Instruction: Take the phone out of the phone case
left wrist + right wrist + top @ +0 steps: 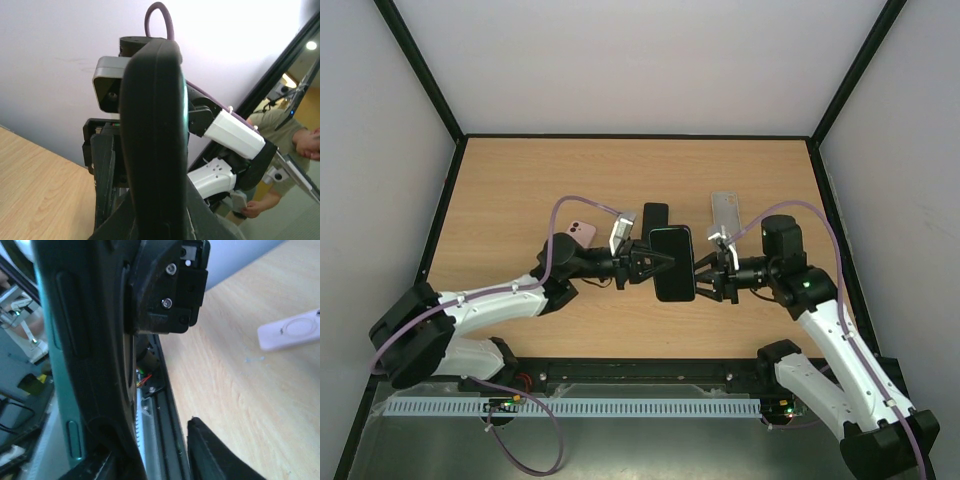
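Note:
The black phone case (672, 262) with the phone in it hangs above the table's middle, held upright on its edge. My left gripper (660, 263) is shut on its left side. In the left wrist view the case's dark rounded edge (155, 125) rises straight up out of my left gripper (165, 220). My right gripper (699, 272) is at the case's right edge with its jaws apart. In the right wrist view the black case (95, 350) and a teal side strip with buttons (62, 390) fill the left. My right gripper (150, 466) straddles that edge, and its right finger (215, 455) stands clear of it.
A second black phone (655, 214) lies on the wooden table (520, 180) behind the held one. A pink case (582, 232) lies near the left arm and shows as a pale slab (292, 330) in the right wrist view. A grey flat piece (725, 211) lies behind the right gripper.

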`<state>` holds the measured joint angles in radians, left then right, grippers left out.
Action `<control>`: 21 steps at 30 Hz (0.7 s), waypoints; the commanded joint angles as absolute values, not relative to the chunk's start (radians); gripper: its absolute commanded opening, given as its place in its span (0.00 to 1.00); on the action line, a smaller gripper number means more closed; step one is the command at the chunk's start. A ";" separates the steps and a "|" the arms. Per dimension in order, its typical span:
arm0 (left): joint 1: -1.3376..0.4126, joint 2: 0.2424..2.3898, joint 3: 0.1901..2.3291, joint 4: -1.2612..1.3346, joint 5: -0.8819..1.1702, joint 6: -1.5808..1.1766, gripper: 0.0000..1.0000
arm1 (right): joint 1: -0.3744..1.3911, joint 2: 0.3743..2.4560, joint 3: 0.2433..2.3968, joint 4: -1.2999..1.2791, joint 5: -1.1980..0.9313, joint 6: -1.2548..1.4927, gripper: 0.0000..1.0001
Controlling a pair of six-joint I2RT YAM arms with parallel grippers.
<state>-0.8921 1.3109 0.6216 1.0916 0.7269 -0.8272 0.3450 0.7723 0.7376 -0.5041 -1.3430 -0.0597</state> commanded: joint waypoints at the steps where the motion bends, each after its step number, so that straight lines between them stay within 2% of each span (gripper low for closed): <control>1: -0.867 1.337 0.655 0.954 0.630 -0.834 0.06 | 0.354 0.756 0.821 -0.373 -1.412 0.043 0.23; 3: -0.832 1.339 0.695 0.835 0.555 -0.824 0.09 | 0.353 0.750 0.802 -0.275 -1.345 0.219 0.03; 5: -0.808 1.351 0.743 0.748 0.490 -0.799 0.11 | 0.353 0.754 0.792 -0.264 -1.238 0.292 0.02; 10: -0.769 1.394 0.836 0.629 0.341 -0.779 0.20 | 0.348 0.821 0.738 -0.239 -1.125 0.392 0.02; 15: -0.759 1.391 0.848 0.540 0.172 -0.770 0.47 | 0.267 0.852 0.636 -0.155 -1.077 0.512 0.02; 21: -0.758 1.353 0.831 0.410 0.002 -0.723 0.56 | 0.201 0.868 0.507 -0.069 -1.006 0.614 0.02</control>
<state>-0.7605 1.3888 0.8219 0.5098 0.1734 -0.7723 0.2199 0.8726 0.5400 -0.1921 -1.0561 0.5293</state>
